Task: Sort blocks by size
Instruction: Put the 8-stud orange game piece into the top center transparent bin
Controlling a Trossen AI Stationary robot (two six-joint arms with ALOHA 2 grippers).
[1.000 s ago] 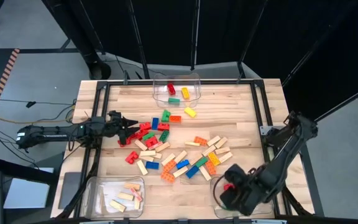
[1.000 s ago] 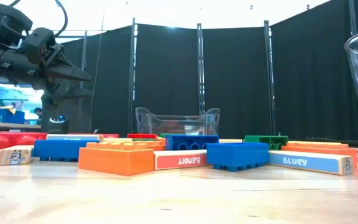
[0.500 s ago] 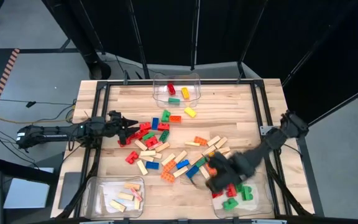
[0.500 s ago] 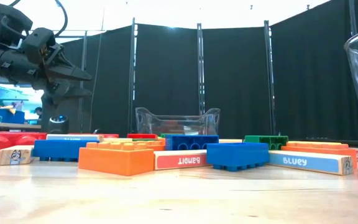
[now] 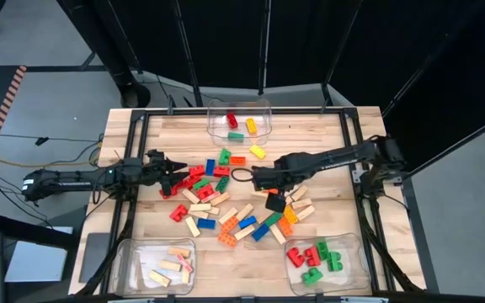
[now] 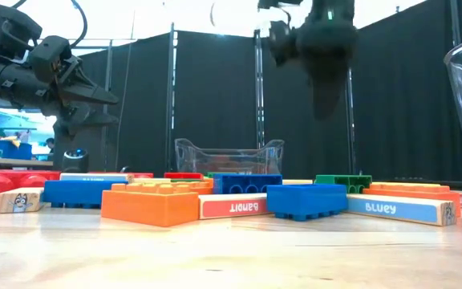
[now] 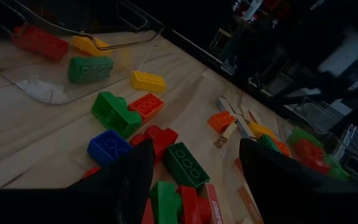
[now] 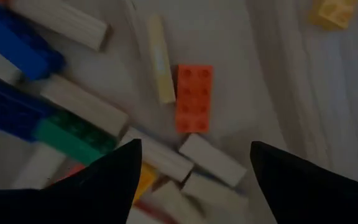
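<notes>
The blocks (image 5: 226, 202) lie in a loose pile in the middle of the table: red, green, blue, yellow and orange studded bricks mixed with pale wooden bars. My right gripper (image 5: 269, 189) hangs open above the pile's right part and points down. In the right wrist view its fingers (image 8: 104, 180) stand wide apart above an orange brick (image 8: 193, 98) and touch nothing. My left gripper (image 5: 171, 172) waits open and roughly level at the pile's left edge, well above the table. A dark green brick (image 7: 188, 165) and red bricks lie ahead of its fingers.
A clear bin (image 5: 238, 122) at the far edge holds red, green and yellow bricks. A bin (image 5: 157, 265) at the near left holds wooden bars. A bin (image 5: 327, 261) at the near right holds red and green bricks. Black frame rails run along the table's edges.
My right gripper has swung from above the near-right bin toward the table's far side and left, and now stands over the right part of the pile. It has rolled about its own axis on the way. The blocks on the table lie as before.
</notes>
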